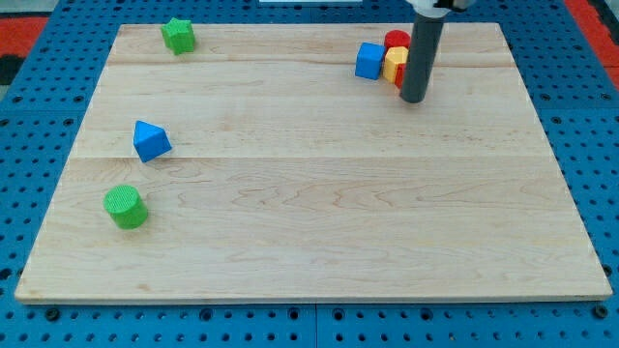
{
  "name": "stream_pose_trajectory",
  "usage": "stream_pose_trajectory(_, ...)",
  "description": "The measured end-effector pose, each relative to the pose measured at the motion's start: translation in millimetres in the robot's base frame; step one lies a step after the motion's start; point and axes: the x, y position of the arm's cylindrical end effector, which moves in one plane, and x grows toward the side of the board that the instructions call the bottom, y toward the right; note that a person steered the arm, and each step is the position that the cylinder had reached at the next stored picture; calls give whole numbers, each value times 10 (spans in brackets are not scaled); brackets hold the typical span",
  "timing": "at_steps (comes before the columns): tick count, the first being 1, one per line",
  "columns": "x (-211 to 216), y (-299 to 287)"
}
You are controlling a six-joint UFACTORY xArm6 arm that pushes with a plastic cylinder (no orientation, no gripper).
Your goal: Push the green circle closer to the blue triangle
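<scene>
The green circle lies near the board's left edge, toward the view's bottom. The blue triangle sits just above it and slightly to the right, a short gap apart. My tip rests on the board at the upper right, far from both. It stands just right of a cluster of blocks and partly hides them.
A blue block, a yellow block and a red block cluster at the upper right by the rod. A green star-like block sits at the upper left. The wooden board lies on a blue pegboard.
</scene>
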Motion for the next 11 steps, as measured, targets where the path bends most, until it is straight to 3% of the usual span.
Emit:
stream_pose_trajectory(2, -334, 184)
stream_pose_trajectory(3, 136, -269)
stream_pose_trajectory(7, 2249, -3076)
stream_pose_trajectory(8, 2110, -3408)
stream_pose_trajectory(11, 1385, -3420)
